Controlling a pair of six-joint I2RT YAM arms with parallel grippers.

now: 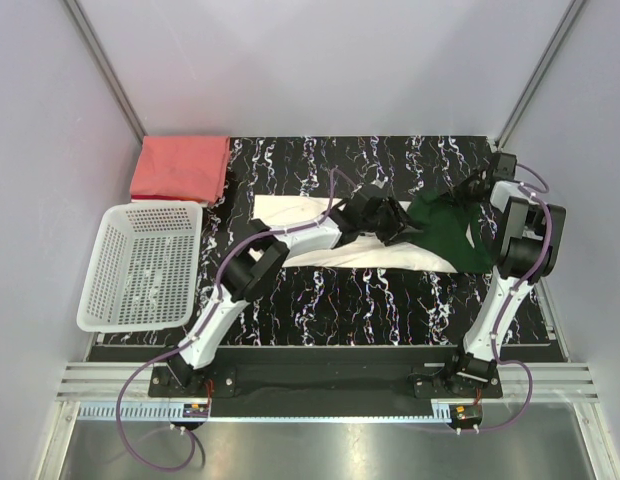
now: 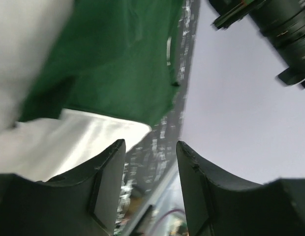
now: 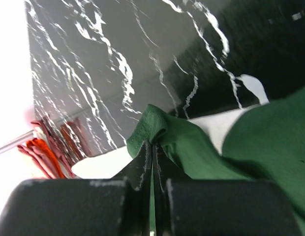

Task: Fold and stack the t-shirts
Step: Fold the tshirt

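The cream-white t-shirt (image 1: pixel 320 238) lies stretched across the middle of the table, with its dark green part (image 1: pixel 452 235) bunched at the right end. My right gripper (image 1: pixel 474 196) is shut on a fold of this green cloth (image 3: pixel 192 142), the fingertips (image 3: pixel 152 146) pinching its edge. My left gripper (image 1: pixel 400 224) hovers over the shirt where white meets green. It is open and empty (image 2: pixel 150 146), with green cloth (image 2: pixel 118 54) and white cloth (image 2: pixel 69 142) just beyond it. The salmon-red t-shirt (image 1: pixel 180 168) lies folded at the far left corner and also shows in the right wrist view (image 3: pixel 49 147).
A white plastic mesh basket (image 1: pixel 145 265) stands on the table's left side, below the red shirt. The table top is black marble-patterned (image 1: pixel 390 300). Grey walls close in at the back and both sides.
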